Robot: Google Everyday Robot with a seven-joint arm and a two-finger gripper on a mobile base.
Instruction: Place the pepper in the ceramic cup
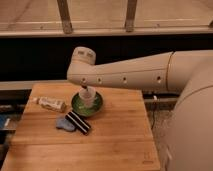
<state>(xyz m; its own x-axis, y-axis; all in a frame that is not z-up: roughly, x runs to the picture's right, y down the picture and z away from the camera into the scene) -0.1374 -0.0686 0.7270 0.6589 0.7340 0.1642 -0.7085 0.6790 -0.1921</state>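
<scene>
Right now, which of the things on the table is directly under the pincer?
The ceramic cup on the green saucer. The pincer, holding the pepper, hangs over it; the striped block and the tube lie aside.

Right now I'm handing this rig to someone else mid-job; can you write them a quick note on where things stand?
Gripper: hangs under the arm just above the cup, shut on the pepper, which points down at the cup's mouth.
Cup: upright on the green saucer, towards the back of the wooden table.
Also on the table: a pale bottle lying at the left, a striped block and a blue thing in front of the saucer.
Done: pepper picked up and brought over the cup.
Left: lower it, let go inside the cup, pull the arm clear.
</scene>
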